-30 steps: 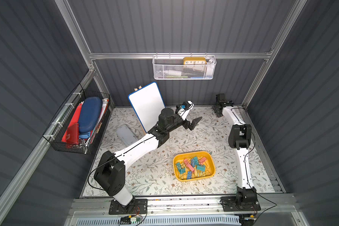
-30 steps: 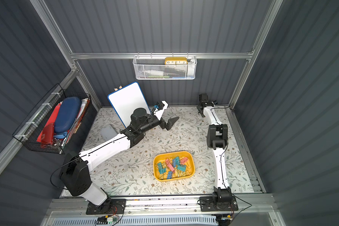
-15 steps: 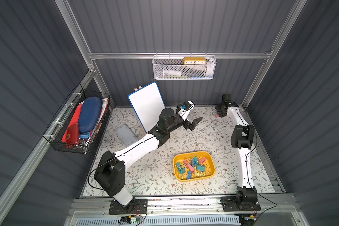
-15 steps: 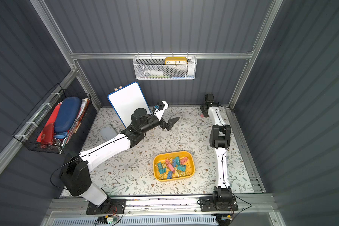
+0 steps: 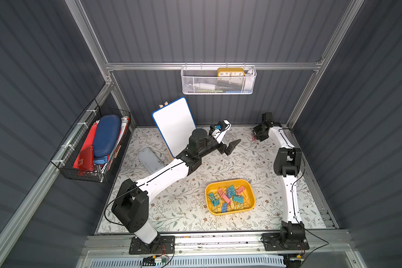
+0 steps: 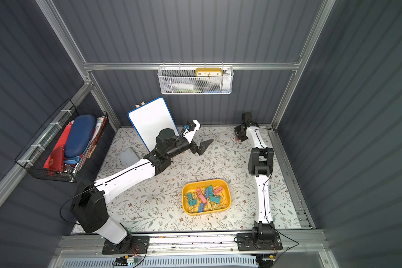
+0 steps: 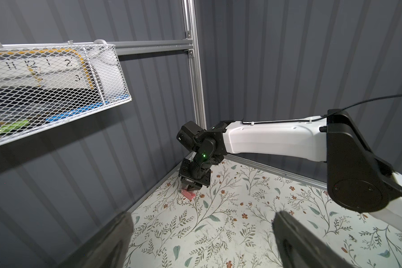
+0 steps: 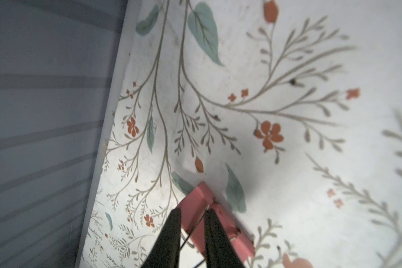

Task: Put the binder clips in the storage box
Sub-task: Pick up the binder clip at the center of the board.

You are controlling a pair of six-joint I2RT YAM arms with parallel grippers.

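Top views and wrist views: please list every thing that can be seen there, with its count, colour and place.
binder clips: more than ten; teal, blue, pink, yellow; in the storage box
pink binder clip: one; pink; on the mat, far right corner
storage box: one; yellow; on the mat, front right
lidded box: one; translucent grey; on the mat, left
whiteboard: one; white, blue edge; leaning at the back
mesh basket: one; white; back wall, holds a yellow clock
wire basket: one; black; left wall, holds red and blue items
mat: one; white floral; floor
left claw: one; black; open, raised mid-back
right claw: one; black; narrow around the pink binder clip
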